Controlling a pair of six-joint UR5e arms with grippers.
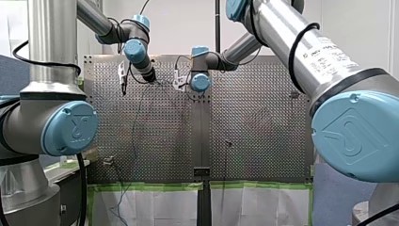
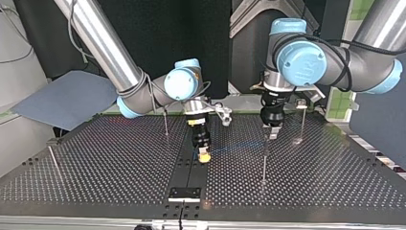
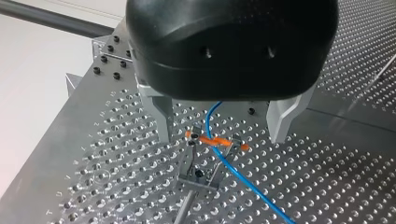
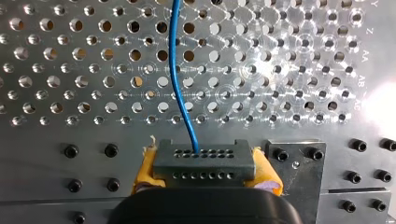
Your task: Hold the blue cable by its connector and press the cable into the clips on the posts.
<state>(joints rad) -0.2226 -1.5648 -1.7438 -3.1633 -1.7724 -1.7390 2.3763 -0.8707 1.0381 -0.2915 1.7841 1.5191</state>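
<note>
1. Currently my right claw [image 4: 206,172] is clamped shut on the connector [image 4: 205,158], with a yellow pad [image 4: 144,171] squeezing each end. It sits low over the desk [image 4: 289,70]. Likely reason: anchoring this end puts tension on the line and lets it be steered while it's routed.
2. Blue cable [image 4: 176,70] exits the connector's top face and runs ahead of that claw across the desk, toward the other arm.
3. My left claw [image 3: 222,130] is spread wide and grips nothing. Its metal fingers [image 3: 161,121] stand on either side of the clip [image 3: 210,140] atop a post [image 3: 184,205], and the cable passes between them.
4. The cable crosses the clip's orange prongs. I can't tell whether it is snapped in or only lying on top, as the clip is too cluttered from this angle.
5. In the top view both claws are near mid-desk, side by side but apart, with a faint blue line between them.
6. Judgement: the step in hand is seating the cable at this clip. Straddling it with open fingers probably lets the claw bear down on the cable on both sides of the clip without hitting the post. The risk is that slack or a sideways pull pops the cable off the prongs.
</note>
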